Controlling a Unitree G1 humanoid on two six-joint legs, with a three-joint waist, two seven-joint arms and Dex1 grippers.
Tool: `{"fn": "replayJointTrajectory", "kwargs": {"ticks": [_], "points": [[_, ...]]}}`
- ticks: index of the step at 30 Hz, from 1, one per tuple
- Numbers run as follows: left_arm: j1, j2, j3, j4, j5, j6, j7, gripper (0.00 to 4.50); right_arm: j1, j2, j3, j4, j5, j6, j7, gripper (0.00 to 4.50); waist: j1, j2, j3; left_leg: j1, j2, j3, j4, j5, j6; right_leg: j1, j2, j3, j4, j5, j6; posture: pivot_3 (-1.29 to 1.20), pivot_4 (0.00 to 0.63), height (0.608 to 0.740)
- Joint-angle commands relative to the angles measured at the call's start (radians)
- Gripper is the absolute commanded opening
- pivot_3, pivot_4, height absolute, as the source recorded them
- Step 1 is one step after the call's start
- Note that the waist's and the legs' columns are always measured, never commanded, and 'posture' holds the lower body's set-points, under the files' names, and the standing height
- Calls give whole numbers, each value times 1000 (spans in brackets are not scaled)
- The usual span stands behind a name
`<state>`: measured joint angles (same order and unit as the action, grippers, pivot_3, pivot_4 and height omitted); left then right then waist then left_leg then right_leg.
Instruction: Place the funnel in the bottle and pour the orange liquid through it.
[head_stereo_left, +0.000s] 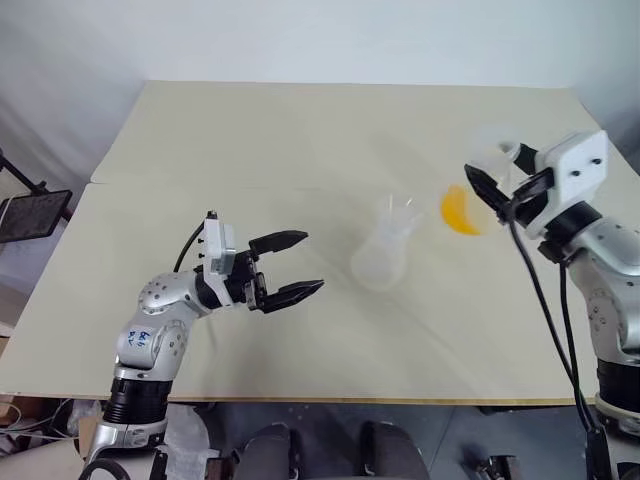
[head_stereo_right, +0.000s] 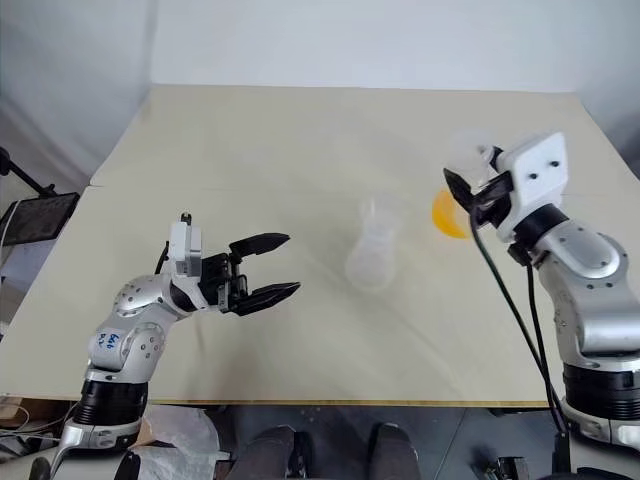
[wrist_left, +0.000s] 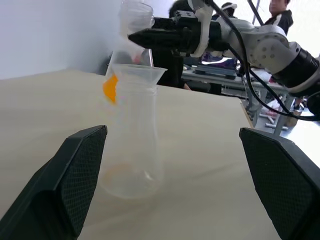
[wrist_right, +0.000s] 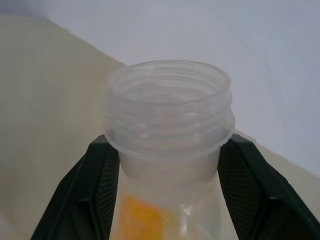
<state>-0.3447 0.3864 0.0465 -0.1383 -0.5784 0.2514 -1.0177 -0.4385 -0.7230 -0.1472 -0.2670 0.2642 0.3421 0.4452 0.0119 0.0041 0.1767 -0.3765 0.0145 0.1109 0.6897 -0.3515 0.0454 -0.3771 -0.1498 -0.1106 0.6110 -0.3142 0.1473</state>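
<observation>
The bottle (head_stereo_left: 380, 262) stands upright mid-table, with the clear funnel (wrist_left: 140, 75) seated in its neck. My left gripper (head_stereo_left: 312, 262) hovers open just to its left, pointing at it, nothing between the fingers. To the right of the bottle and raised off the table, my right gripper (head_stereo_left: 495, 185) is shut on the neck of a wider clear vessel (wrist_right: 170, 110). The orange liquid (head_stereo_left: 458, 210) sits low in that vessel, beside and below the funnel's rim. The vessel's mouth is open and faces up.
The beige table (head_stereo_left: 300, 130) stretches wide behind and in front of the bottle. A dark panel on a stand (head_stereo_left: 30, 215) sits off the table's left edge. Black cables (head_stereo_left: 545, 310) hang from my right arm. A person (wrist_left: 280, 12) is in the background beyond the table.
</observation>
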Motion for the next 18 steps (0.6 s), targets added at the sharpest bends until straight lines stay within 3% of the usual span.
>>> {"fn": "replayJointTrajectory", "kwargs": {"ticks": [1,9,18], "points": [[-5,-13,-7,-9,9,-28,14,4500,-19,-16,22,-37,-131,-137,-25,2440,1,0,0,0,0,0,0,0,0,0,0,0,0,0,0,0,150,740],[-3,-25,-19,-4,28,-49,36,4500,-17,-10,117,1,-383,-347,-60,2440,-9,0,0,0,1,0,0,0,0,0,1,-2,-1,0,0,0,150,740],[-3,-36,-32,-12,31,-48,51,4500,-17,-18,203,-16,-589,-435,-86,2440,-14,0,0,0,1,0,0,0,0,0,1,-2,0,0,0,0,150,740]]}}
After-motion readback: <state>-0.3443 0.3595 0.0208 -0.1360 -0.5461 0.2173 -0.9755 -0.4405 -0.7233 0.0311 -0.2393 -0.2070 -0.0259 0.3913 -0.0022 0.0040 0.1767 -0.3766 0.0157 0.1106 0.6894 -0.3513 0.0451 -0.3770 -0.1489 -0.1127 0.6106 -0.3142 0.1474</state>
